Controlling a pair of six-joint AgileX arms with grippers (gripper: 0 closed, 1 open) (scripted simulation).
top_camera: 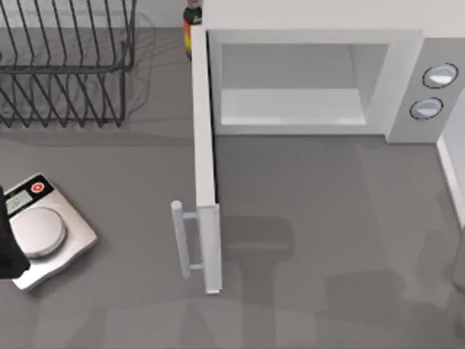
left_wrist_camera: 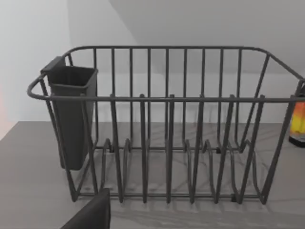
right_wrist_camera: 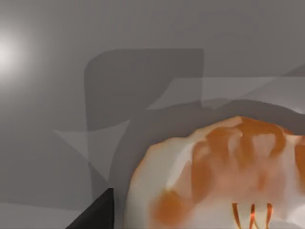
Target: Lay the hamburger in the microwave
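Hamburger sits close under the right wrist camera, on the grey bench; right pincer's opening or hold: cannot tell. Microwave stands at 12–1 o'clock in the top view, door swung wide, cavity bare. Left arm parked at 9 o'clock by the scale, facing the wire rack. Step looks like pickup; next needs a secure hold, then carrying into the cavity.
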